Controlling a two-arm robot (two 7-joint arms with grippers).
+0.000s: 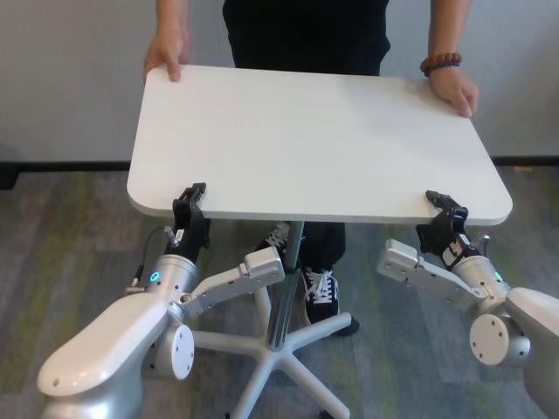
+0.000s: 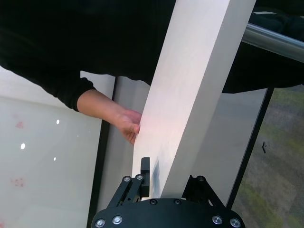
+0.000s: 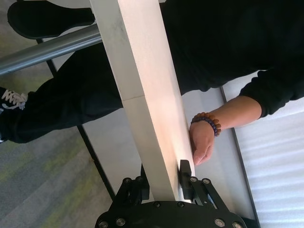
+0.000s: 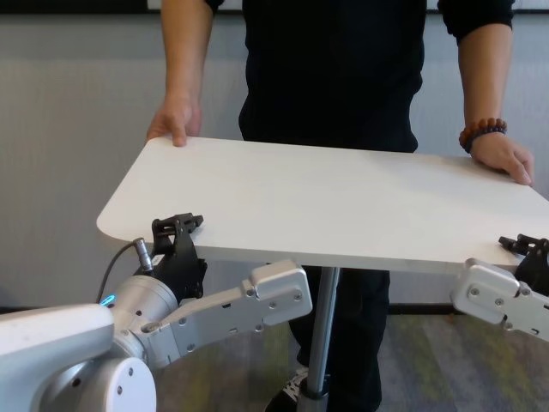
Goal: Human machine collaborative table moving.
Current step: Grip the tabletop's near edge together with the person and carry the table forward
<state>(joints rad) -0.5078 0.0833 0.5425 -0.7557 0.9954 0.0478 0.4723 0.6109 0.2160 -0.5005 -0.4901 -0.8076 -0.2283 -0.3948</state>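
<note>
The white table [image 1: 314,140] stands on a silver centre pole [image 1: 288,279] between me and the human [image 1: 306,30]. The human in black holds the far corners with both hands, a beaded bracelet [image 1: 440,62] on one wrist. My left gripper [image 1: 189,202] is shut on the table's near edge by the left corner; it also shows in the chest view [image 4: 176,230] and the left wrist view [image 2: 164,183]. My right gripper [image 1: 445,208] is shut on the near edge by the right corner, as in the right wrist view [image 3: 164,183]. The tabletop [image 4: 326,197] lies about level.
The table's white star base [image 1: 279,358] with castors stands on grey carpet between my arms. The human's feet in black sneakers [image 1: 323,297] are close behind the pole. A pale wall with a dark skirting [image 1: 61,163] runs behind the human.
</note>
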